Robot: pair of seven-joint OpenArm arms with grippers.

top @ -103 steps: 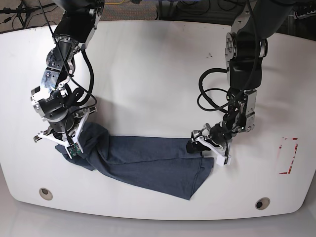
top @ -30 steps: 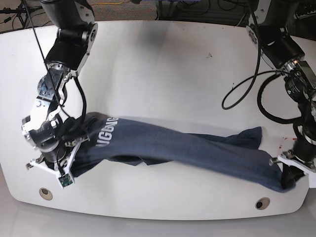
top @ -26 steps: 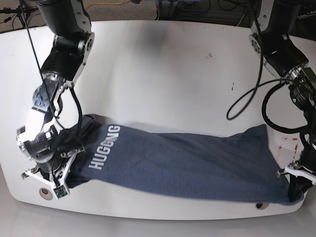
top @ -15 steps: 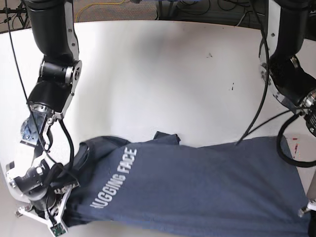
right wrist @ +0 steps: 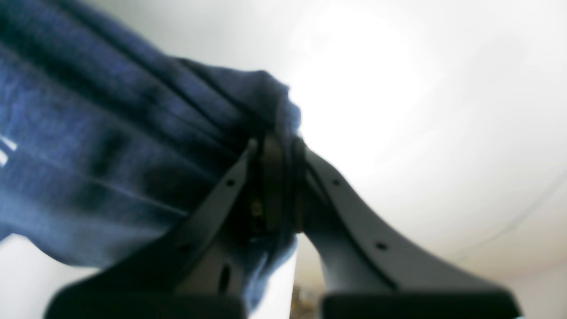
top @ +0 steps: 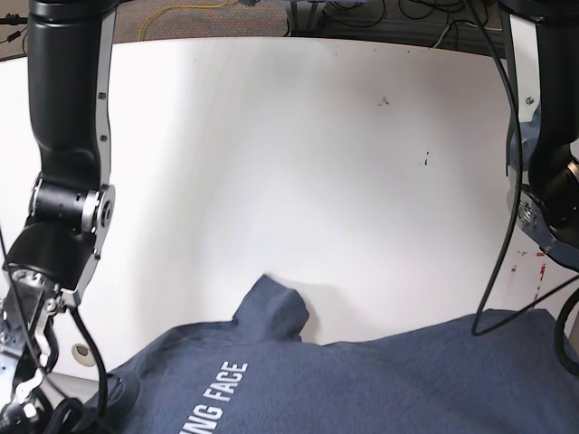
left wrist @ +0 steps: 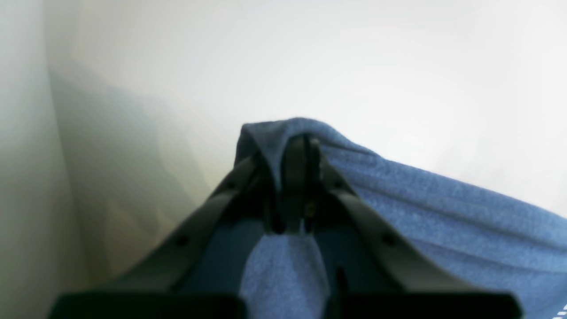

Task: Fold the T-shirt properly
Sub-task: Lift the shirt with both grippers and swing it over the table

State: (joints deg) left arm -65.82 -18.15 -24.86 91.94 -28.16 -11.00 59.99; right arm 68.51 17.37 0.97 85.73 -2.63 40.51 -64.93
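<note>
T-shirt (top: pixel 380 384) pinched in both closed tools

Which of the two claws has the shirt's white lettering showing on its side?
The left claw: the T-shirt shows its white lettering near that arm, while the right claw pinches plain blue cloth.

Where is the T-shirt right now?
In the base view the T-shirt stretches across the bottom, over the white table's near edge, between both arms.

White table (top: pixel 298 163) with cables (top: pixel 380 18) behind its far edge
</note>
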